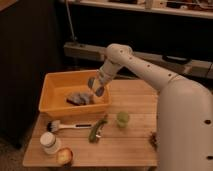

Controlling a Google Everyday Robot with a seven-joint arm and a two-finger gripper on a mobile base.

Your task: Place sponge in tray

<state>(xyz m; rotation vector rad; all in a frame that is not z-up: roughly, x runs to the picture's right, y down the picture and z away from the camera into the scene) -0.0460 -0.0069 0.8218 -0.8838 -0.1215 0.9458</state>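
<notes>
The hand (96, 86) hangs over the right end of the orange tray (54, 82), its two fingers parted, nothing between them. Just below and to its left, the grey sponge (80, 98) lies on the tray floor, apart from the fingers. The white arm (145, 67) reaches in from the right across the wooden counter (135, 140). In front of the tray lies a dish brush (64, 126), beside it a green cucumber-like vegetable (96, 130) and a small green cup (122, 118). At the front left corner stand a white jar (49, 142) and an apple (64, 156).
</notes>
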